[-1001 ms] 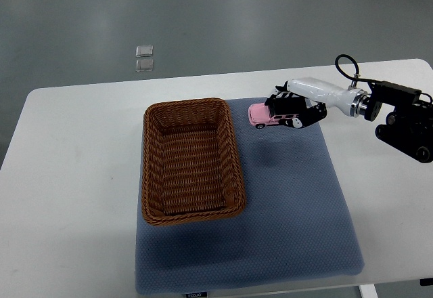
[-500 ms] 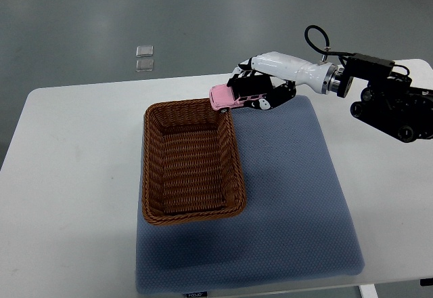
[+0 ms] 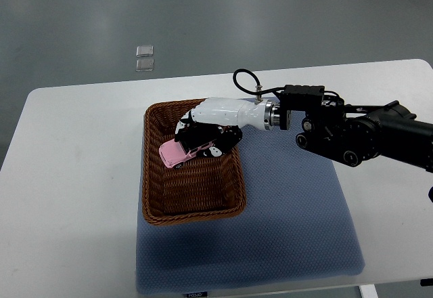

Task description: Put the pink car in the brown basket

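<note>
The pink car (image 3: 179, 152) hangs tilted over the inside of the brown wicker basket (image 3: 154, 196), nose pointing down to the left. My right hand (image 3: 201, 137) is shut on the pink car, its black fingers wrapped over the roof and rear. The white forearm and black arm reach in from the right across the basket's right rim. Whether the car touches the basket floor I cannot tell. The left arm does not show.
The basket stands on a blue-grey mat (image 3: 291, 223) that covers the middle of the white table (image 3: 74, 176). Two small clear squares (image 3: 143, 57) lie on the grey floor beyond the table's far edge.
My right hand has carried the pink car left, from above the mat, past the basket's far right corner, then over the inside of the basket. The arm now reaches further in.
</note>
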Action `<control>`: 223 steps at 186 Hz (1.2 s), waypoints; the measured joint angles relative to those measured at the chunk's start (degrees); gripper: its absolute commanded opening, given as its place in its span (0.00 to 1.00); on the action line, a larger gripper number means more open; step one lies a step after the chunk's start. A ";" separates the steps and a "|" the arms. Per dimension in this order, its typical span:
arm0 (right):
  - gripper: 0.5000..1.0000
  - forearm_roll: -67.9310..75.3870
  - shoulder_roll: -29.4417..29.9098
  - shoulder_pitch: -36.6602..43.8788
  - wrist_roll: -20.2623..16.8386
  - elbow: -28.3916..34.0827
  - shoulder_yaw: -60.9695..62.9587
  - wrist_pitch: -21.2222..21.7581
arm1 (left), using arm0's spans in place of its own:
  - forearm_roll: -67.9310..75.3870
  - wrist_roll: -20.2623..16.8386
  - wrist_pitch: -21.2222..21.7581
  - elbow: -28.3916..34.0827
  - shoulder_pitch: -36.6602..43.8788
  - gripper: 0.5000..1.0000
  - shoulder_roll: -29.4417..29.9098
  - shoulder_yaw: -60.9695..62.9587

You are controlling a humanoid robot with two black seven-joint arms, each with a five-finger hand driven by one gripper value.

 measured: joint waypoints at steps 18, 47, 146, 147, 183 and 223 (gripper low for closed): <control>0.00 -0.01 0.74 -0.33 0.00 -0.94 -1.26 -0.62 | 0.00 0.00 0.00 -0.06 0.00 1.00 0.00 0.00; 0.48 0.00 0.86 -1.04 0.00 -1.40 -1.64 -0.79 | 0.00 0.00 0.00 -0.15 0.00 1.00 0.00 0.00; 0.82 3.83 -0.80 -1.19 0.00 -1.32 2.50 -2.76 | 0.00 -0.03 0.00 -0.17 0.01 1.00 0.00 0.01; 0.82 3.98 -0.87 -1.19 0.00 -1.31 2.71 -2.82 | 0.00 -0.03 0.00 -0.17 0.01 1.00 0.00 0.01; 0.82 14.07 -4.71 -3.05 0.00 -1.10 11.26 -3.14 | 0.00 -0.03 0.00 -0.17 0.01 1.00 0.00 0.06; 0.82 35.12 -8.59 -8.48 -5.93 -1.22 20.68 -2.95 | 0.00 -0.03 0.00 -0.17 0.01 1.00 0.00 0.02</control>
